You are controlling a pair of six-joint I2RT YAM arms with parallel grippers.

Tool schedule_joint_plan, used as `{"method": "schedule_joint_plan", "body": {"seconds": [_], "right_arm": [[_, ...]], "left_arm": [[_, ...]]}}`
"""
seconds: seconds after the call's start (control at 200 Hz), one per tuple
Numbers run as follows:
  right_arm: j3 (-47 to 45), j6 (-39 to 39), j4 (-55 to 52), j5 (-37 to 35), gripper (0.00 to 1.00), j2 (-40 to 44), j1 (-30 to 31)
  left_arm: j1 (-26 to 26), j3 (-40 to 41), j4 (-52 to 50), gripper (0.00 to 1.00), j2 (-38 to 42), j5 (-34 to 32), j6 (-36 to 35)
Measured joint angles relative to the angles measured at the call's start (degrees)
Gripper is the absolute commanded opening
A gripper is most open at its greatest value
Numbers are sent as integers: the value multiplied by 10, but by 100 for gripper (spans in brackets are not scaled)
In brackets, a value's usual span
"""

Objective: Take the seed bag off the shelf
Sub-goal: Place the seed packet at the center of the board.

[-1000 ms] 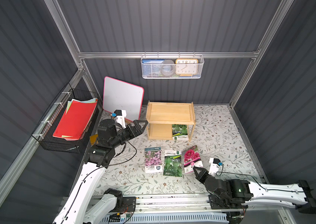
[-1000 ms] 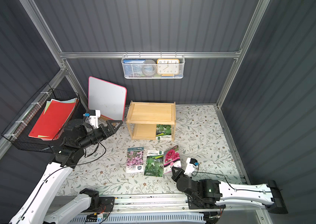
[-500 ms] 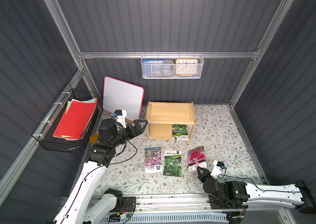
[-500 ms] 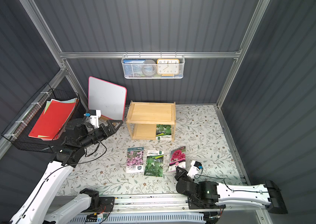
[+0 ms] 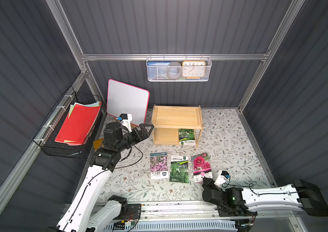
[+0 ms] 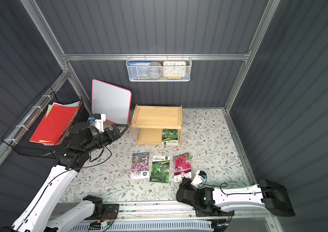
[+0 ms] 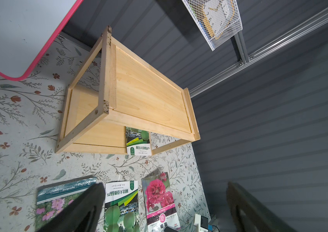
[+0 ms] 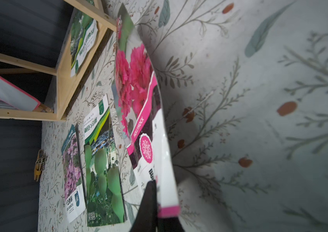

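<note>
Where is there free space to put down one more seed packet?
Bare mat right of the shelf, and the shelf's top tier. Crowded in front: pink-flower packet, gourd packet, hollyhock packet side by side.

A white mesh basket hangs from the rail on the back wall. It holds an orange-framed clock, a grey tape roll and a blue box. Below it and to the left, a pink-edged whiteboard leans against the wall. A black wire basket on the left wall carries red sheets with pale green ones beneath. The worktop has a floral cover. In the right wrist view a small yellow clip lies near its edge.
</note>
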State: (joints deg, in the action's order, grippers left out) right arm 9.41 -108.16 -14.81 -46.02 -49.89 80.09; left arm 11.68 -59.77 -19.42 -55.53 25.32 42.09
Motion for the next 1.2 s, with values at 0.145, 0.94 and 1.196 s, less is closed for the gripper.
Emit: {"method": "schedule_joint_plan", "body": {"seconds": [0.145, 0.94, 1.196], "right_arm": [[0, -36, -5, 6, 0, -9, 0], [26, -65, -86, 41, 68, 48, 0], [48, -47, -107, 84, 91, 43, 0]], "left_arm": [[0, 4, 1, 100, 0, 0, 0], [0, 33, -23, 100, 32, 8, 1], [0, 96, -22, 100, 59, 17, 25]]}}
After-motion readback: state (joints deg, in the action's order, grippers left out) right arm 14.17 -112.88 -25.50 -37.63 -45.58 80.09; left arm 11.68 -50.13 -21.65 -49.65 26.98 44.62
